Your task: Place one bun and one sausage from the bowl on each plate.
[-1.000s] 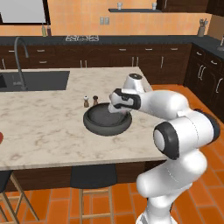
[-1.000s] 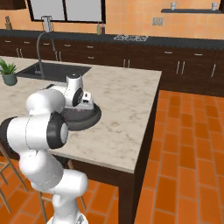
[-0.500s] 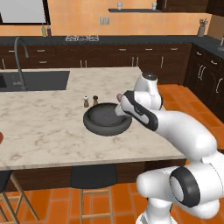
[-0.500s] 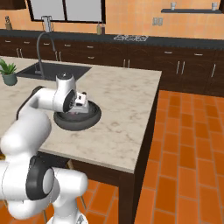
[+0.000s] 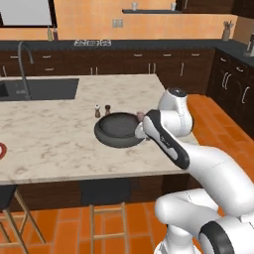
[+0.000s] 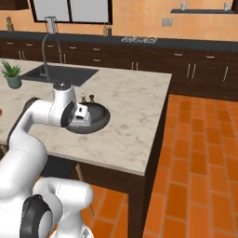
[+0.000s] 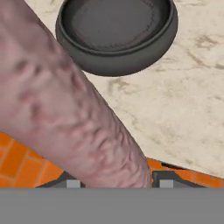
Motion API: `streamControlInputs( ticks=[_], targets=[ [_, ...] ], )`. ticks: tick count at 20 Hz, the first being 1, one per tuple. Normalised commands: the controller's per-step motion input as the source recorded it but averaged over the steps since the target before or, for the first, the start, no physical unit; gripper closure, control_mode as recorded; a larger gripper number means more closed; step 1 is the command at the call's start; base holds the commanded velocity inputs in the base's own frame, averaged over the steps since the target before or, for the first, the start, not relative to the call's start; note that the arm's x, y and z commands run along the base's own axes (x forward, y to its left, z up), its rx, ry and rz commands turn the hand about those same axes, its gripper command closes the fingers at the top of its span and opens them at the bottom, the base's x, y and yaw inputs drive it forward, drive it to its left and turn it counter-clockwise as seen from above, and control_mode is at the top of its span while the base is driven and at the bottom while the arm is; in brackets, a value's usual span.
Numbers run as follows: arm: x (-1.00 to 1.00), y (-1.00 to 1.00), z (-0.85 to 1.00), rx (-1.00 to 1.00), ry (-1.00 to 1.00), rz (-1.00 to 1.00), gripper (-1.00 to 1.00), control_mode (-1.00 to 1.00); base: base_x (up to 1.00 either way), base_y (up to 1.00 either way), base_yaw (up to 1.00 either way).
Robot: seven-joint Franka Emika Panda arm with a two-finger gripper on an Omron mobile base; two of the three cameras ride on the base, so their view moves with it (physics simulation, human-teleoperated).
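The sausage point(image 7: 65, 109) is pale pink with darker, mottled wrinkles. The bowl point(image 7: 118, 39) is dark grey-black, inside and out. The worktop point(image 5: 49, 134) is cream marble with tan-brown veining. The floor point(image 6: 195, 153) is orange tile with darker grout lines. The cabinets point(image 5: 129, 62) are dark brown with silver handles. The wall point(image 5: 99, 20) is orange. The arm point(image 5: 198, 163) is white with dark joints. A plant point(image 6: 11, 72) is green.

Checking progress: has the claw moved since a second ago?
Yes. The claw, holding the sausage, went from over the bowl to its right rim, toward the counter edge.
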Motion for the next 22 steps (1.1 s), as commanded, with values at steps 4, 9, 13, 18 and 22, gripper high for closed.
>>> streamControlInputs(
  ticks=[4, 9, 13, 18, 22],
  targets=[
    [0.0, 0.0, 0.0, 0.0, 0.0, 0.0, 1.0, 1.0, -0.42, 0.73, -0.08],
    [0.0, 0.0, 0.0, 0.0, 0.0, 0.0, 1.0, 1.0, -0.22, 0.98, -0.13],
    [0.0, 0.0, 0.0, 0.0, 0.0, 0.0, 1.0, 1.0, -0.12, 1.0, -0.12],
    [0.0, 0.0, 0.0, 0.0, 0.0, 0.0, 1.0, 1.0, -0.17, 1.0, -0.12],
    [0.0, 0.0, 0.0, 0.0, 0.0, 0.0, 1.0, 1.0, -0.24, 1.0, -0.15]
  ],
)
